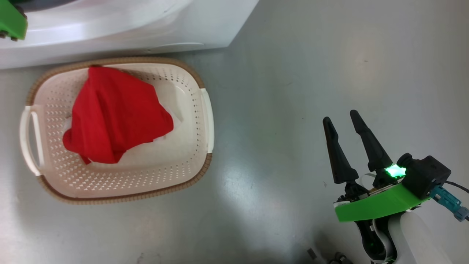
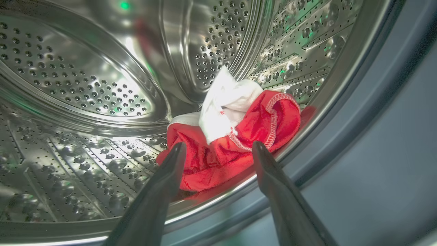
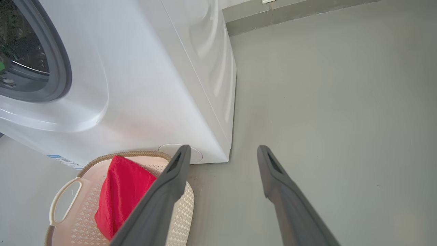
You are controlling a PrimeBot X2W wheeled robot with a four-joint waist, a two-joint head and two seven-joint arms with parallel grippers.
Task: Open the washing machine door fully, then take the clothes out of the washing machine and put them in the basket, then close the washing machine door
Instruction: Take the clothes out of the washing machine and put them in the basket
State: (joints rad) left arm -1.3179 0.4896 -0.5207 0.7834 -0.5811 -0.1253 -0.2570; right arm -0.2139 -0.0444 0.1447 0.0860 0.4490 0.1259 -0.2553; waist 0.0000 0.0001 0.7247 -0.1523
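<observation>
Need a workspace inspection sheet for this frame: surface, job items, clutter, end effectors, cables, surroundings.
Surface: grey glossy floor.
Job's things: basket before washing machine, red garment inside; red-and-white garment lying in drum.
Clutter: small dark bits at head view's bottom edge, unidentifiable.
End effectors: left end effector open at drum mouth, pointing at that garment; right end effector open, empty, above floor.
Cables: black cable, blue connector by right wrist.
Surroundings: wall base behind machine.
</observation>
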